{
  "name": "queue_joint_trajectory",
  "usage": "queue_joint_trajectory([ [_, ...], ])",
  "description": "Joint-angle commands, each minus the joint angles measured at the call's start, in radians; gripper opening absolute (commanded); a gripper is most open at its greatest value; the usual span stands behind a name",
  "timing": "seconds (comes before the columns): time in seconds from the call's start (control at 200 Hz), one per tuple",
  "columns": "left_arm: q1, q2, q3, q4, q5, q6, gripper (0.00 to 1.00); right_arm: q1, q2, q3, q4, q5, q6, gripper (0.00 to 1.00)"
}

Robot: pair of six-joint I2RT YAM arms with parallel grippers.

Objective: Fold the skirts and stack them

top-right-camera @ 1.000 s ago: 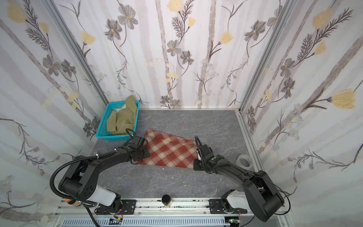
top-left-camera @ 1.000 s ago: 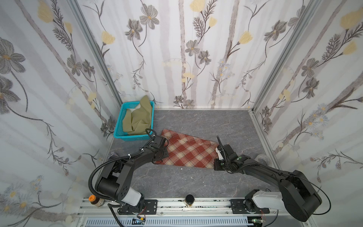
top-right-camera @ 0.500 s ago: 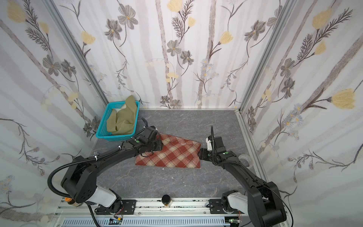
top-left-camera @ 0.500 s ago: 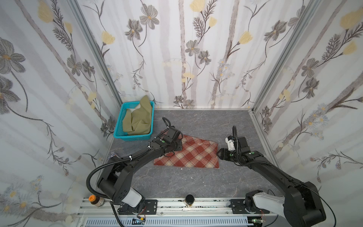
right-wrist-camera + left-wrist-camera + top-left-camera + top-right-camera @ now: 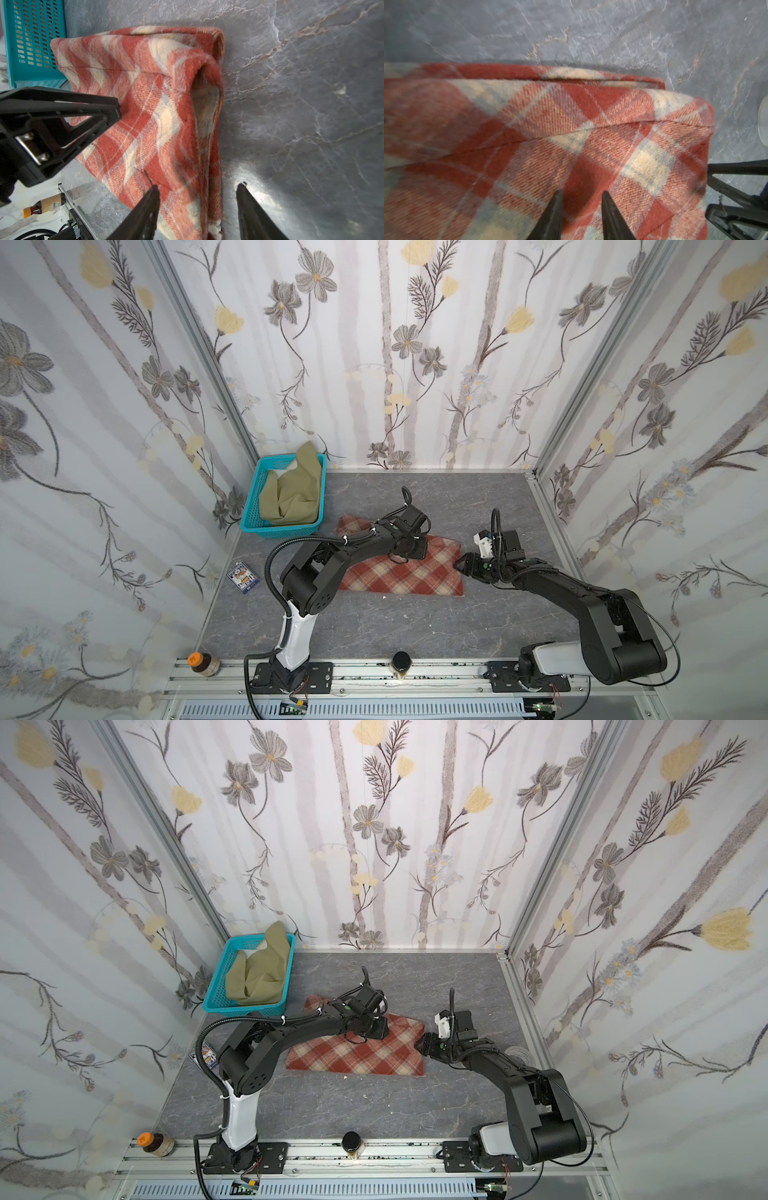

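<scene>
The plaid skirt point(image 5: 407, 572) lies folded flat on the grey surface point(image 5: 415, 497), in the middle of both top views and a little below centre. The olive skirt point(image 5: 291, 493) sits crumpled in the turquoise basket point(image 5: 281, 529) at the upper left of the surface, with one end poking over the far rim. My left fingers point(image 5: 553, 220) are down on the upper part of the plaid skirt. They are parted by a narrow gap with flat cloth showing between them, and I see them gripping nothing. My right fingers point(image 5: 145, 212) are released and spread wide at the skirt's right edge, one tip over the cloth and the other over bare surface. The folded layers gape slightly at that edge, showing a pale inside.
</scene>
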Motion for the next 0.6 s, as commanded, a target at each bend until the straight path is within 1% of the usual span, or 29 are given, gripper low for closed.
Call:
queue_joint_trajectory([
  [0.0,0.002,0.025,0.009,0.000,0.027,0.008,0.34,0.002,0.028,-0.008,0.086,-0.032,0.027,0.55],
  [0.07,0.000,0.035,0.004,0.000,0.033,0.007,0.34,0.003,0.030,-0.012,0.103,-0.035,0.039,0.52],
  [0.1,0.000,0.039,0.001,0.000,0.034,0.005,0.34,0.003,0.062,-0.016,0.112,-0.034,0.045,0.51],
  [0.415,-0.002,0.057,-0.031,0.010,0.036,0.004,0.33,0.026,0.148,-0.001,0.152,-0.023,0.082,0.51],
  [0.595,-0.001,0.061,-0.040,0.014,0.040,0.002,0.33,0.048,0.193,0.016,0.172,-0.016,0.104,0.46],
])
